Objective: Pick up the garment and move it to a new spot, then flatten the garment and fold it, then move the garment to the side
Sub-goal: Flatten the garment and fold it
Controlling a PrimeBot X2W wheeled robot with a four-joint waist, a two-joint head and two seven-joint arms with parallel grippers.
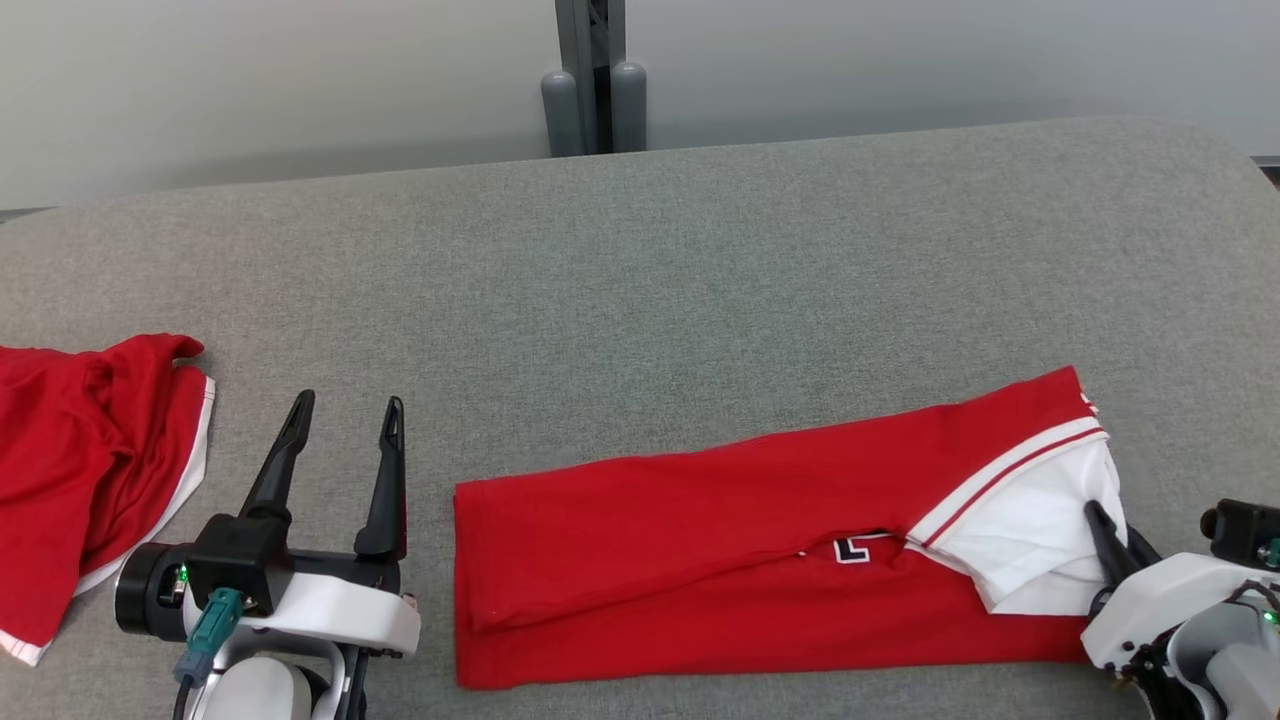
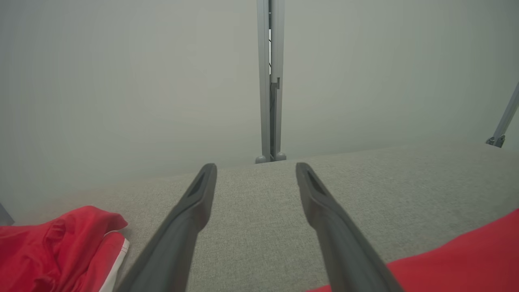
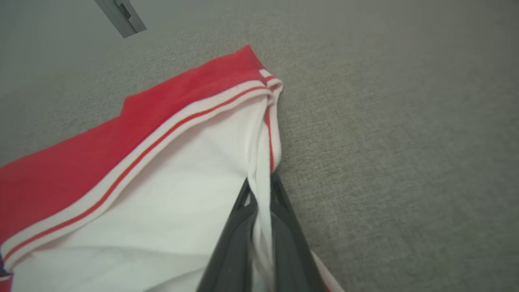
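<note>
R fingers clenched on folded red shirt's white edge; L fingers spread wide, empty, over bench, betw. shirt and another red garment.

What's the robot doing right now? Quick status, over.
Left gripper open, empty. Right gripper shut on folded red garment, white edge pinched. Second red garment bunched far left, apart.

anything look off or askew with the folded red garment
The folded red garment isn't square: its top layer slants up toward the right, and the white part pinched by the right gripper is rumpled. A second red garment lies crumpled at the left.
</note>
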